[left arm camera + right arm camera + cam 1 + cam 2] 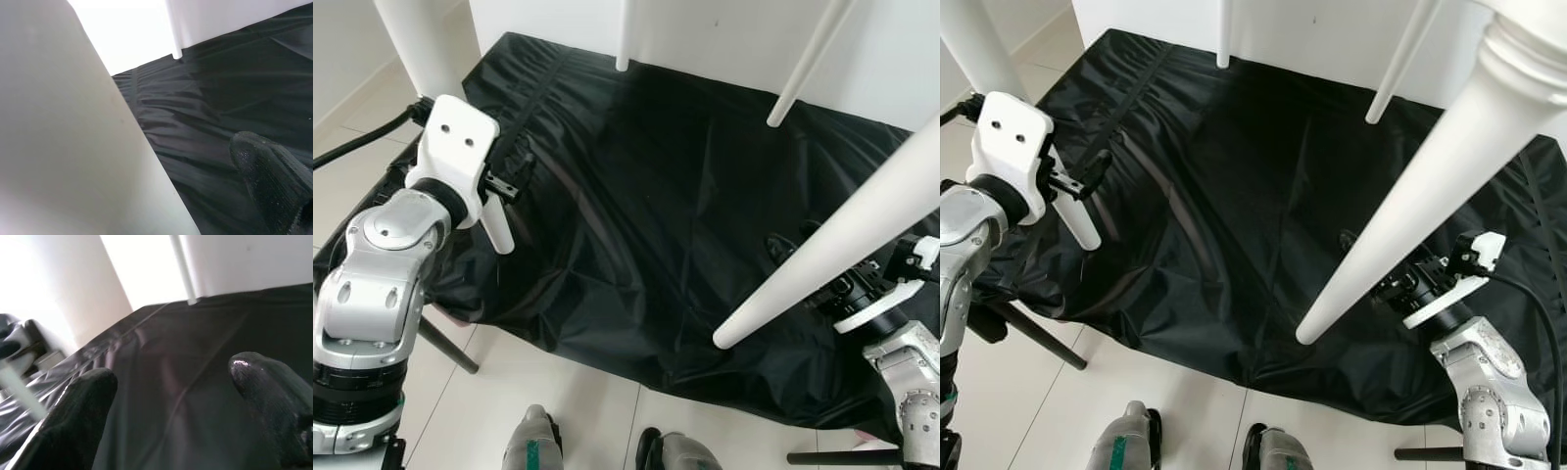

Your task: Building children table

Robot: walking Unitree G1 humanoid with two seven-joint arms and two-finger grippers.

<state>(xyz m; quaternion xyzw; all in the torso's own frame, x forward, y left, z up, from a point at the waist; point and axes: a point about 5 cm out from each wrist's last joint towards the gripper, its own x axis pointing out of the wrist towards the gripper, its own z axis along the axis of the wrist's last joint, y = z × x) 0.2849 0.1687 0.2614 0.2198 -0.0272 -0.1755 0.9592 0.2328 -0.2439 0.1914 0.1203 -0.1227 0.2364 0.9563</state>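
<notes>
I find the table standing over a black sheet (636,196), with four white legs in view: two far ones, a near right leg (822,255), and a near left leg (494,220).

The left gripper (504,186) is at the near left leg. Its wrist view has the white leg hard against the camera and one black finger (274,181) off to the side. I judge the jaws apart around the leg, though contact is not shown.

The right gripper (1396,284) is low over the sheet behind the near right leg, jaws apart and holding nothing.

Risks, in my judgement:
- The slick, wrinkled sheet may let the legs slide under a push.
- A skewed grip could twist the left leg in its joint.
- The right arm could knock the near right leg if it swings.
</notes>
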